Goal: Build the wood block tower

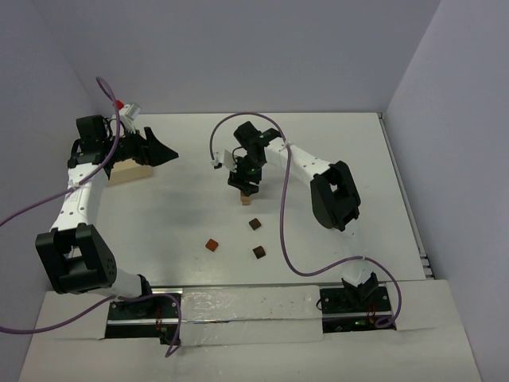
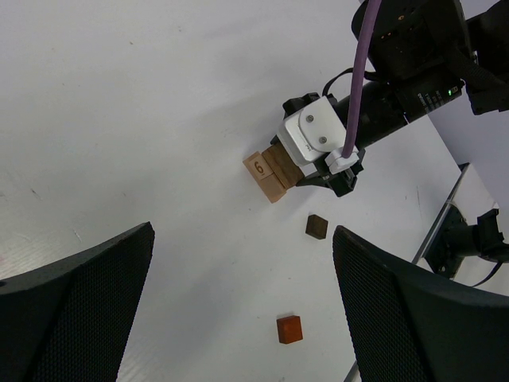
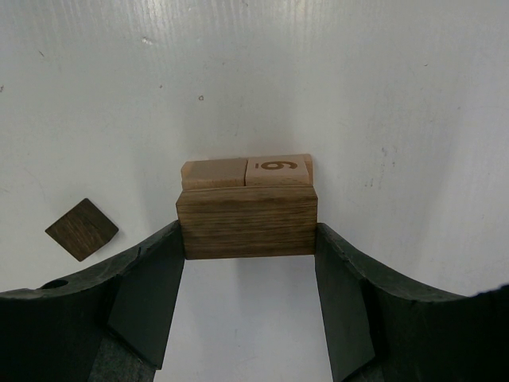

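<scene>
**What the Views Keep Back**

In the right wrist view, the long dark brown wooden block [image 3: 246, 221] covers most of two pale tan wooden cubes [image 3: 213, 172]. The digit on one may be six or nine. From above, the right gripper [image 1: 246, 185] hides nearly all the stack [image 1: 244, 200]. The flat pale wooden board [image 1: 131, 173] lies partly under the left gripper [image 1: 163, 151].

White table [image 1: 183, 215]: matte surface with faint scuffs and specks, bounded at its far edge and on both sides by plain lilac-grey walls [image 1: 238, 48]. A flat pale tan board [image 1: 134, 170] lies on the table toward its far-left corner, partly covered from above. Along the table's near edge runs a glossy white strip [image 1: 246, 306], and a narrow dark gap [image 1: 427, 267] shows at the table's right edge, toward the near end.
</scene>
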Robot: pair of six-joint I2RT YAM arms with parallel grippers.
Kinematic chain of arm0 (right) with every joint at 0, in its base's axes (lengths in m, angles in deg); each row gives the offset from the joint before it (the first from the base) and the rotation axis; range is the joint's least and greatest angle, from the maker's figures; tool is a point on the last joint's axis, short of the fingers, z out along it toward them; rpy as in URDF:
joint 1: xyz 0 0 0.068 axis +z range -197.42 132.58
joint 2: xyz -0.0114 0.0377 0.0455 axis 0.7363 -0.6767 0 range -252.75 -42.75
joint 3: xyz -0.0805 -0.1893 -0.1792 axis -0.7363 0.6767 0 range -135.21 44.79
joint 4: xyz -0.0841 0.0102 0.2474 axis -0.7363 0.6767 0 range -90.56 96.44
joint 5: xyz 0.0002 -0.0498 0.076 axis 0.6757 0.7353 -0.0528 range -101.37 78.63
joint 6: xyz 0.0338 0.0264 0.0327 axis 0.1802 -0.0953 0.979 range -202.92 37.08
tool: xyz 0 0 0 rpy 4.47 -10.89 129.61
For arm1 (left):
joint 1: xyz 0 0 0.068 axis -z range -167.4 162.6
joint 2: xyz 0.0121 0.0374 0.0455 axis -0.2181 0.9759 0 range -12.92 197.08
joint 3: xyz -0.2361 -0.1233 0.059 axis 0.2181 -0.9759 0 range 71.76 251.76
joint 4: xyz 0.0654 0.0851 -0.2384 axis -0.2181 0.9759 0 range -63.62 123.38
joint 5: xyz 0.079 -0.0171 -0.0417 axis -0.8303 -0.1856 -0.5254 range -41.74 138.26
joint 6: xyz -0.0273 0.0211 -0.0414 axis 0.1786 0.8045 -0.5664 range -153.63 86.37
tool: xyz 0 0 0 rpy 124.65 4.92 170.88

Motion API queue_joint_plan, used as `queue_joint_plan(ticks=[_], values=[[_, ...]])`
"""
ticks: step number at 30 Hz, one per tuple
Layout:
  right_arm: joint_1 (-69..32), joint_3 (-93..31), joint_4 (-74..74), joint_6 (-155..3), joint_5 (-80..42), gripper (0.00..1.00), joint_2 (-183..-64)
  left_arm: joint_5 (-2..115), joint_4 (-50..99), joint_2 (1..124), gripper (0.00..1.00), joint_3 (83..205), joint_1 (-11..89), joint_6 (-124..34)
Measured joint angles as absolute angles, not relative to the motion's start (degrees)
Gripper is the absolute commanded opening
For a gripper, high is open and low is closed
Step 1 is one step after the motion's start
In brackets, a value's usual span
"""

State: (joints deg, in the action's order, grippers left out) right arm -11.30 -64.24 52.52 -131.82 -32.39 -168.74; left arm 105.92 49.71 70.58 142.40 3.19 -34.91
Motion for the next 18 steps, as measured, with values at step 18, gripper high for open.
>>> queue_joint_plan(ticks=[18], values=[[-11.3,-64.2,52.5,-131.8,-32.4,0.68,-168.7,105.9,49.7,70.6,0.99,142.4,3.2,-34.9]])
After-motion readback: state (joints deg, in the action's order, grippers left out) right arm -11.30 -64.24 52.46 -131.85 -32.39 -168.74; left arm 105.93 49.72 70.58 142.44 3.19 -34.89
